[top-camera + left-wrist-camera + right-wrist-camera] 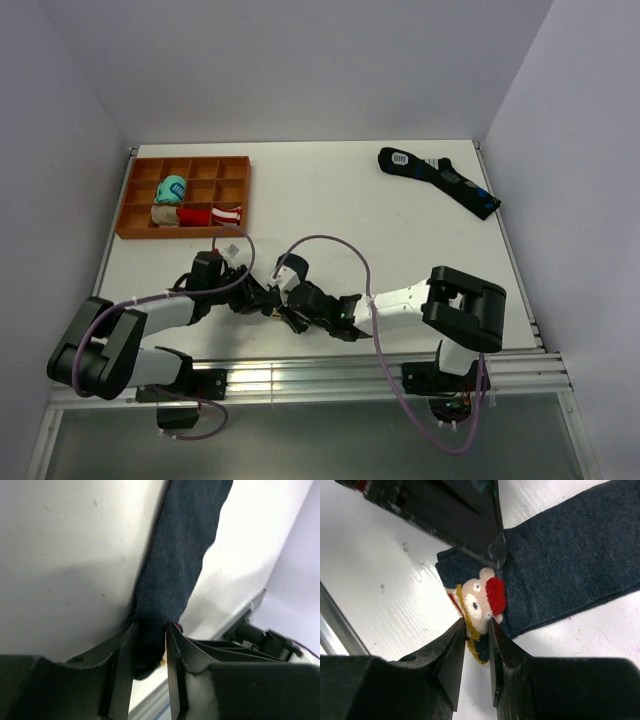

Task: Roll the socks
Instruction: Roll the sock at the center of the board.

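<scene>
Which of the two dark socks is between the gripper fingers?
The short navy sock with the red-white-yellow patch; left gripper and right gripper both pinch its end. The longer sock with blue marks lies apart, at the far right.

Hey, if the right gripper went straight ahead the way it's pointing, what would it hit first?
The socks: the right gripper straddles their patch end, so it meets fabric at once. Just beyond that, probably the left gripper, though depth is unclear.

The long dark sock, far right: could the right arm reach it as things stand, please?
Probably not yet: the right claw pinches the short navy socks; once released, only bare table separates it from the long dark sock.
</scene>
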Controlling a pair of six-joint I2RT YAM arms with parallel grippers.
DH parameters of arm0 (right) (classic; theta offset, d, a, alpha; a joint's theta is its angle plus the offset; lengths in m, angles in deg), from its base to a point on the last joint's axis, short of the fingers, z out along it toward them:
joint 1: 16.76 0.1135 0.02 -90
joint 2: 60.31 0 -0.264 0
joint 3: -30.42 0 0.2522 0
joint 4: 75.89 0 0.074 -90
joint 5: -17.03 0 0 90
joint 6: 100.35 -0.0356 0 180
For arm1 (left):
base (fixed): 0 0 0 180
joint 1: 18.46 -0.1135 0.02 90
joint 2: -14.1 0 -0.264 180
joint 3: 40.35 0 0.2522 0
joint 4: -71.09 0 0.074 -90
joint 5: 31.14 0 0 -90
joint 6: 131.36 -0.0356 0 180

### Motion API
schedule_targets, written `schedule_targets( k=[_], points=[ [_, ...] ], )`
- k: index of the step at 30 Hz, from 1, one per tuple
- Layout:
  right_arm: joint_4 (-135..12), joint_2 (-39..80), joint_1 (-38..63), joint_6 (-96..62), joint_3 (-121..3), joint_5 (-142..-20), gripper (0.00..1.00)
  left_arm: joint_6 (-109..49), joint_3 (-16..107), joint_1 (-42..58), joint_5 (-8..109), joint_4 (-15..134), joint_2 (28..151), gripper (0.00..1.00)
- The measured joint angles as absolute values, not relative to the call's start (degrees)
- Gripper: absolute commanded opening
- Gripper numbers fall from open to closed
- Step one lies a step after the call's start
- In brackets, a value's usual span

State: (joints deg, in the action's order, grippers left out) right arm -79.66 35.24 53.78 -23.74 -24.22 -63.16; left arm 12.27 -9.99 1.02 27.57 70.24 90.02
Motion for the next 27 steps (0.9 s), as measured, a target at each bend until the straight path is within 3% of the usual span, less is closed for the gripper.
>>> schedule_targets(
  k=[12, 27],
  points=[
    [-69.94, 35.44, 39.4, -26.01, -28.29, -87.64, 0.29, 8.77, -11.01, 1.5, 40.4, 66.15, 81.89, 0.36],
    [-51.69, 49.08, 30.18, -24.96, -45.9, -111.29, 0.3, 8.66, -17.13, 8.76, 49.82, 68.77, 63.24, 0.44]
  ],
)
